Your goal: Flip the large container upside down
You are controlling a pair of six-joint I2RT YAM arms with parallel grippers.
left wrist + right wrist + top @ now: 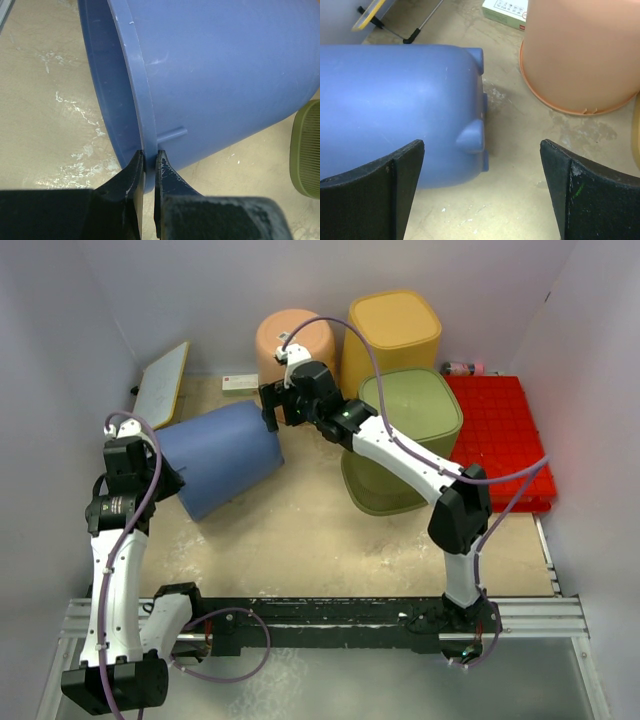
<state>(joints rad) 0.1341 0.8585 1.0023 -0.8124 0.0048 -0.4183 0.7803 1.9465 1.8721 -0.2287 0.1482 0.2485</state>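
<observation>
Left gripper clamps the blue container at its rim; right gripper gapes alongside.

Large blue container lay on its side on the surface, left of centre. Matte plastic, rounded-square body, tapering slightly toward the base. Mouth end pointed at my left arm; base end pointed away, toward the back right. One side wall rested on the surface. Thin flared rim ran round the mouth, with a short rib just behind it on the outer wall. Base carried small rounded feet at its corners. My left claw was pinched on the rim, one finger on each face. Container not upside down.
</observation>
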